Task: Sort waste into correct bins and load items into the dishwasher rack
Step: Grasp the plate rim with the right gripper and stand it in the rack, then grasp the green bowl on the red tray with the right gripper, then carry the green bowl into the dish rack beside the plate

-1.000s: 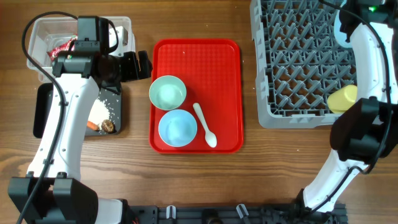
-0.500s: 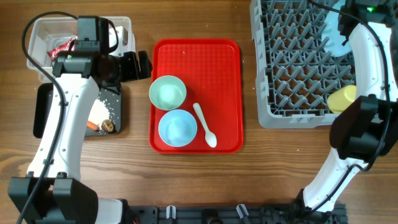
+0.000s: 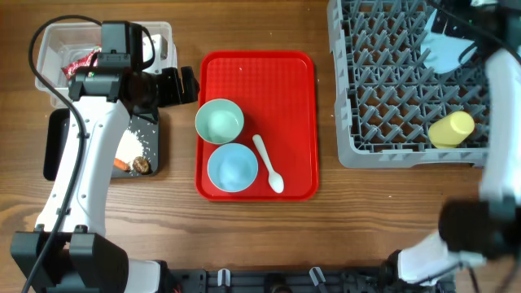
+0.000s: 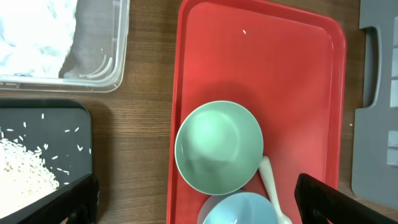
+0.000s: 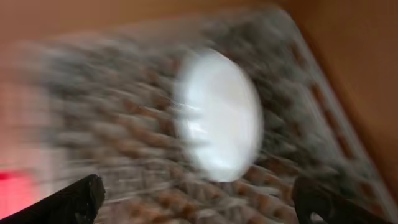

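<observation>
The light-blue plate (image 3: 446, 50) stands on edge among the pegs of the grey dishwasher rack (image 3: 391, 81), with the yellow cup (image 3: 452, 129) lying near the rack's front right. In the blurred right wrist view my right gripper (image 5: 199, 205) is open above the plate (image 5: 217, 115), holding nothing. My left gripper (image 3: 182, 85) hangs open beside the red tray (image 3: 285, 89), empty. In the left wrist view its jaws (image 4: 196, 205) straddle the pale-green bowl (image 4: 219, 147) and the light-blue bowl (image 4: 239, 211). The white spoon (image 3: 268, 163) lies next to the bowls.
The clear tub (image 3: 57, 49) at the back left holds a red wrapper (image 3: 81, 59) and a white napkin (image 4: 31, 31). The black tray (image 3: 61, 150) holds rice (image 3: 134, 145), a carrot piece (image 3: 120, 163) and a brown lump (image 3: 142, 165).
My right gripper has opened and let go of the plate, which stays standing in the rack. The right arm has swung away towards the right edge. The left arm has not moved.
</observation>
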